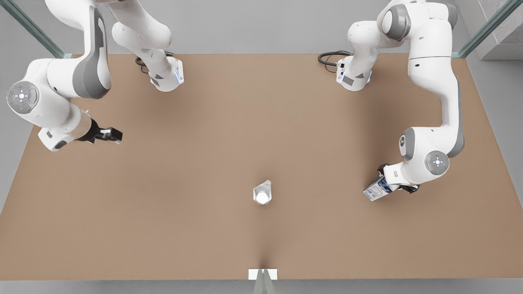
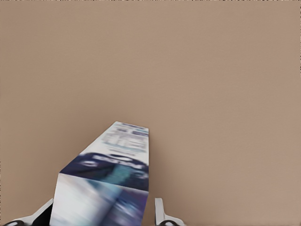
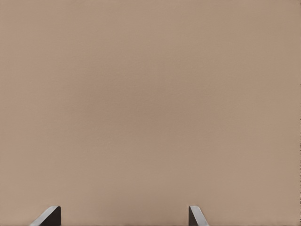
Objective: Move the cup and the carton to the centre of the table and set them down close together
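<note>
Right gripper [image 1: 115, 134]: hung above the table [image 1: 204, 163] near its edge at the front view's left, fingers spread wide with nothing between them; the right wrist view showed two fingertips [image 3: 48, 215] far apart over bare brown surface.
Right arm: waited there, well apart from both items.
Cup [image 1: 262, 192]: stood on the table about midway along its width, somewhat toward the near edge in the front view, free of both grippers (its faceted pale sides showed in the front view).
Carton [image 1: 376, 189]: was clamped in the left gripper [image 1: 393, 184] toward the table's edge at the front view's right, tilted, well apart from the cup; whether it touched the surface could not be told.
Left gripper: closed on the carton; in the left wrist view a pale finger [image 2: 160, 213] sat beside the carton [image 2: 110, 183], with the opposite finger at the box's other side.
Writing: the carton's panels carried dark blue, white and teal print, but no brand or word could be read in either view.
Views compared: the front view gave the carton's place against the cup; the left wrist view gave the box's long printed face running away from the fingers over plain tabletop [image 2: 211, 70].
</note>
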Controlling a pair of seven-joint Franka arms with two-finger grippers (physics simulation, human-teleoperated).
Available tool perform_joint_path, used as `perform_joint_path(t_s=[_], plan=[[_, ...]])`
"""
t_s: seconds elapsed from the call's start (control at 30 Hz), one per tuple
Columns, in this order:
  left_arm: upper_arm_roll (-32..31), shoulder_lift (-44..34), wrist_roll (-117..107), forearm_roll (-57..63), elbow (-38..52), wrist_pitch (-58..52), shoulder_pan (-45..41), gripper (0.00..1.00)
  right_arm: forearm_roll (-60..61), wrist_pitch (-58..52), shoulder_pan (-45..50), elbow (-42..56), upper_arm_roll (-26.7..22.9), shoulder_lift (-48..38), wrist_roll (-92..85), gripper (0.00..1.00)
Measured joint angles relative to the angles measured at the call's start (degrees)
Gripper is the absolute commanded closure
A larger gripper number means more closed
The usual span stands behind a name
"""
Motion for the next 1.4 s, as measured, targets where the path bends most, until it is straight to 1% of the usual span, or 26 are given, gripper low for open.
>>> perform_joint_path(t_s=[0.03, 0.07, 0.1, 0.17, 0.2, 0.23, 0.27, 0.33, 0.37, 0.43, 0.5, 0.53, 0.57, 0.6, 0.63, 0.67, 0.7, 0.73, 0.8, 0.83, 0.9, 0.97, 1.4], plan=[[0.0, -0.06, -0.3, 0.0, 0.03, -0.01, 0.0, 0.51, 0.0, -0.88, -0.68, -0.04, -0.16, -0.78, -2.07, 0.0], [0.0, -0.03, -0.32, 0.04, 0.01, 0.0, -0.04, 0.51, 0.05, -1.39, -1.02, -0.01, -0.89, -1.07, -2.4, 0.0], [0.0, -0.09, -0.4, 0.07, 0.1, 0.08, -0.09, 0.51, -0.15, -1.25, -2.47, 0.45, -0.67, -2.42, -2.25, 0.0], [-0.08, -0.14, -2.01, 0.35, 0.19, 0.16, -0.09, 0.5, 0.38, -1.2, -4.91, 1.2, -0.6, -2.24, -1.16, 0.0], [-0.95, -1.04, -7.76, 0.54, 0.19, -0.42, -0.14, 0.49, 1.02, -1.0, -6.13, 1.15, -0.56, -2.21, -0.33, 0.0], [-2.04, -3.08, -21.47, 0.59, 0.19, -1.37, -1.68, 0.49, 1.4, -1.34, -7.27, 0.9, -0.55, -2.49, 1.99, 0.0], [-2.12, -5.04, -36.86, -0.69, 0.19, -2.32, -3.62, 0.46, 1.82, -0.76, -8.44, 0.64, -0.48, -2.56, 2.15, 0.0], [-2.12, -7.25, -73.9, -3.73, 0.28, -6.24, -12.38, 0.46, 1.85, -0.24, -10.65, 0.34, -0.39, -2.47, 2.15, 0.0], [-2.86, -7.39, -89.58, -4.84, 0.28, -6.47, -16.42, 0.4, 1.85, 0.03, -11.68, 0.35, -0.38, -2.34, 2.15, 0.0], [-5.12, -7.94, -107.19, -6.69, 0.28, -8.15, -24.28, 0.4, 2.01, 1.28, -14.09, 0.27, 0.07, -2.45, 2.15, 0.0], [-8.31, -7.68, -116.78, -8.47, 1.08, -7.25, -27.14, 0.4, 2.02, 2.27, -16.52, -1.43, 0.54, -3.9, 2.15, 0.0], [-8.35, -7.2, -117.04, -9.5, 1.16, -6.6, -27.05, 0.4, 2.02, 2.81, -13.46, -2.26, -3.21, -4.48, 2.15, 0.0], [-8.35, -6.39, -117.05, -10.31, 1.08, -4.51, -27.19, 0.4, 1.81, 2.7, -12.94, -1.77, -3.88, -3.92, 2.15, 0.0], [-8.35, -5.1, -116.97, -10.99, 0.99, -3.93, -27.16, 0.4, 1.52, 1.45, -12.68, 0.97, -3.95, -1.53, 2.15, 0.0], [-8.34, -3.86, -116.96, -11.6, 0.98, -2.62, -27.15, 0.4, 1.42, -1.9, -11.74, 6.66, -4.13, 2.29, 2.15, 0.0], [-8.36, -2.73, -116.91, -12.18, 0.9, -2.24, -27.6, 0.4, 1.32, -3.54, -7.5, 10.26, -4.17, 4.88, 2.15, 0.0], [-8.35, -1.78, -116.92, -12.6, 0.9, -2.19, -28.4, 0.4, 1.24, -6.49, 3.64, 15.45, -6.16, 8.32, 2.15, 0.0], [-8.35, -1.27, -116.96, -12.92, 0.81, -2.22, -29.17, 0.4, 1.23, -6.8, 12.05, 16.05, -6.37, 8.84, 2.15, 0.0], [-8.35, -0.71, -116.62, -13.34, 0.81, -2.17, -29.26, 0.27, 1.23, -6.81, 6.62, 15.9, -6.1, 9.04, 2.15, 0.0], [-8.35, -0.3, -116.2, -13.46, 0.89, -1.83, -29.24, 0.11, 1.23, -6.81, 7.97, 15.74, -5.96, 9.04, 2.15, 0.0], [-8.35, 0.08, -116.08, -13.64, 0.97, -1.44, -29.27, 0.01, 1.23, -6.9, 7.64, 15.73, -5.89, 9.04, 2.15, 0.0], [-8.35, 0.26, -116.07, -13.73, 0.98, -1.19, -29.21, 0.0, 1.23, -6.9, 6.83, 15.64, -4.9, 9.08, 2.15, 0.0], [-8.35, -0.3, -116.86, -14.17, 1.24, -4.14, -29.27, 0.0, 1.32, -5.06, 7.26, 15.52, -5.29, 8.87, 2.22, 0.0]])
